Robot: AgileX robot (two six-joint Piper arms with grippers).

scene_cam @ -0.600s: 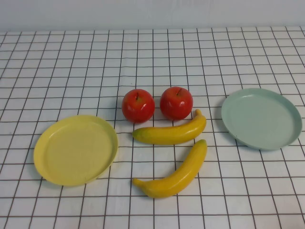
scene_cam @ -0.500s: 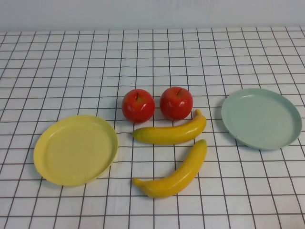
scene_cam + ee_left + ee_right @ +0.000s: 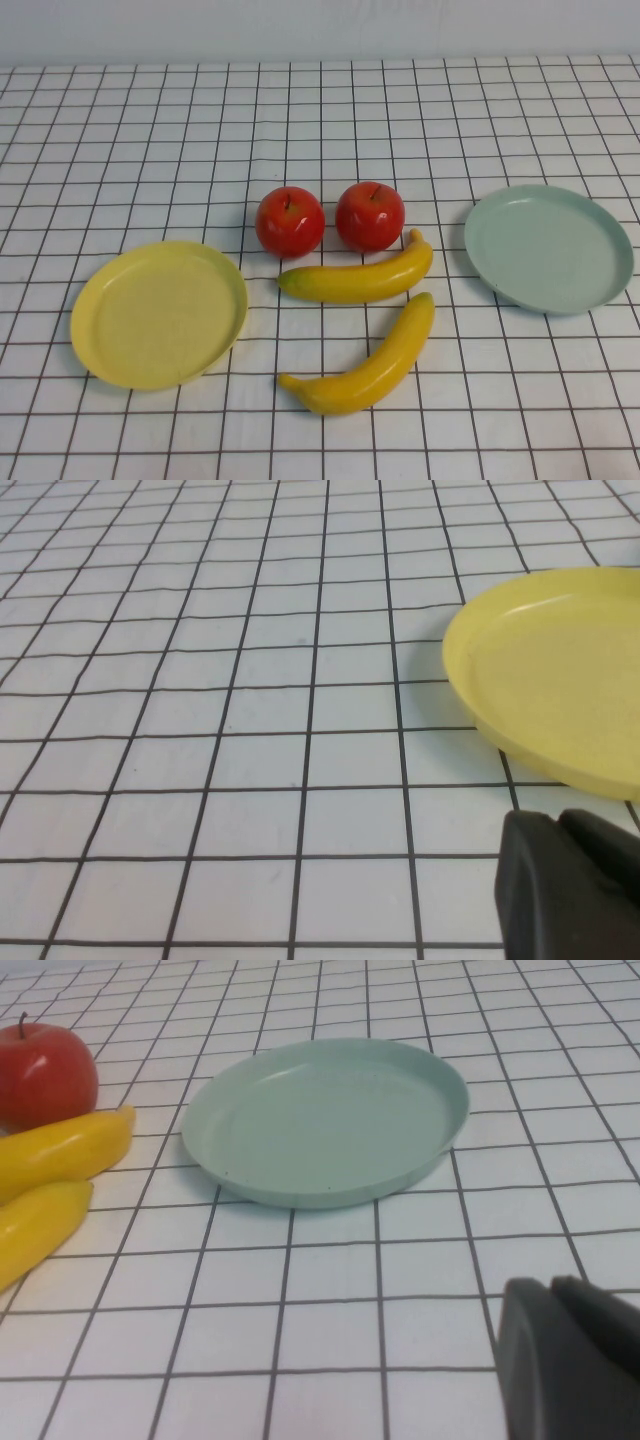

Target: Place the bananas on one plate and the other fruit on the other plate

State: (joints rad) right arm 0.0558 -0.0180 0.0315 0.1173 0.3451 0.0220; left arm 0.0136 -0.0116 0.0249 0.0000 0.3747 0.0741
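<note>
Down low, the left gripper (image 3: pixel 570 890) shows only as a dark tip in the left wrist view, fingers clenched together with nothing between them, hanging over bare grid cloth just short of the yellow plate (image 3: pixel 560 670). The right gripper (image 3: pixel 570 1360) is likewise a dark tip in the right wrist view, clenched and holding nothing, near the rim of the pale green plate (image 3: pixel 325 1120). Neither gripper appears in the high view.

Taking the middle of the white checked tablecloth (image 3: pixel 150 150) as the clock's centre in the high view, the yellow plate (image 3: pixel 158 313) lies at about 8 o'clock and the pale green plate (image 3: pixel 548 247) at about 3 o'clock, both bare. The two red apples sit just above centre, side by side and close: the left apple (image 3: pixel 290 221) at 11 o'clock, the right apple (image 3: pixel 370 215) at 1 o'clock. Just below them lies the upper banana (image 3: pixel 358 278), its raised right tip just beside the right apple. The lower banana (image 3: pixel 365 362) rests at 6 o'clock, slanting up toward the right, apart from the upper one. All four fruits lie on the cloth, between the plates.
</note>
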